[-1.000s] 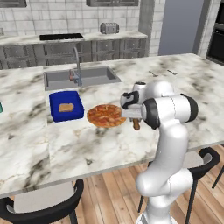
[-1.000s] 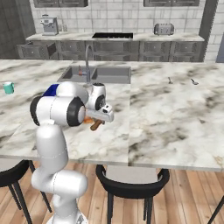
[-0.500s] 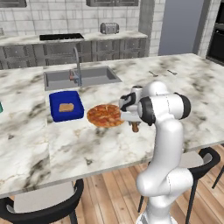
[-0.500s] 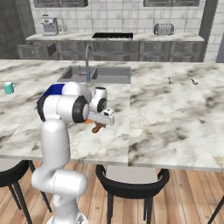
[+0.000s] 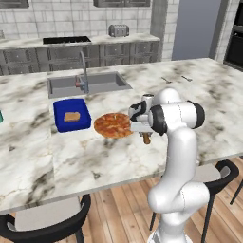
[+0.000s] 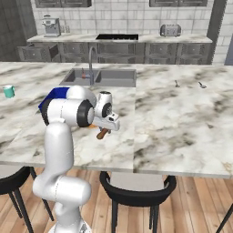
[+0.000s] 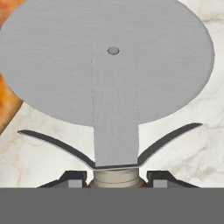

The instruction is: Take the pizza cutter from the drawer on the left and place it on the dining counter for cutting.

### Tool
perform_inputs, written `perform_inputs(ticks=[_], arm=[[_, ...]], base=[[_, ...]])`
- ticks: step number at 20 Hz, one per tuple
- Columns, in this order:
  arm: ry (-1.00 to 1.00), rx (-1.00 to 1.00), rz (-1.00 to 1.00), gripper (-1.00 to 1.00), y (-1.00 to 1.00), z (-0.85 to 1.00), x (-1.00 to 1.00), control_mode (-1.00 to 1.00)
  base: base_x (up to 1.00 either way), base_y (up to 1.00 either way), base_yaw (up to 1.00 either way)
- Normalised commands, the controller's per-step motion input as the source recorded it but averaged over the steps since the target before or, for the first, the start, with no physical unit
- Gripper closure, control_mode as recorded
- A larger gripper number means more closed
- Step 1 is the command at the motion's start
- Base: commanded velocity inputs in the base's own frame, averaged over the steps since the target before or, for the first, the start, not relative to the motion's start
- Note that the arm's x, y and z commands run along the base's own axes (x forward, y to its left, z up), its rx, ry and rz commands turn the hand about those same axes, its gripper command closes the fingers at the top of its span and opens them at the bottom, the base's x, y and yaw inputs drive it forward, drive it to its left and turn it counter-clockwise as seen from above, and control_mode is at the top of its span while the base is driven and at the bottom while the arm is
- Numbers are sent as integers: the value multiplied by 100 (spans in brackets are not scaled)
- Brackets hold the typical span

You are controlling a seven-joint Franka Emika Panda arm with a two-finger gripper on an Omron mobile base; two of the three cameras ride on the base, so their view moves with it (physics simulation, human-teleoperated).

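The dark two-finger tool is gripping the small pizza cutter with the orange-brown wooden handle just above the white marble bench with grey-brown veins, its round steel blade hanging beside the round reddish pizza.

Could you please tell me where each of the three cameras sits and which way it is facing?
Left base view: behind the arm's left, looking forward and down over the dining counter; the arm rises at lower right.
Right base view: behind its right, over the same counter; the arm rises at lower left.
Hand view: on the hand, looking along the pincer at the pizza cutter it holds.
Shared: both base views show the sink and the cutter's handle.
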Motion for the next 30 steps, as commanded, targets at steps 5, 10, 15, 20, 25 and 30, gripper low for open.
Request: perform_inputs(ticks=[5,10,15,20,25,30], arm=[[0,0,0,100,0,0,0,-100],[0,0,0,-100,0,0,0,-100],[0,0,0,-100,0,0,0,-100],[0,0,0,-100,0,0,0,-100],[0,0,0,-100,-1,20,0,-100],[-1,-7,-2,-100,13,95,-32,-100]], base=[[0,0,0],[0,0,0],[0,0,0],[0,0,0],[0,0,0],[0,0,0]])
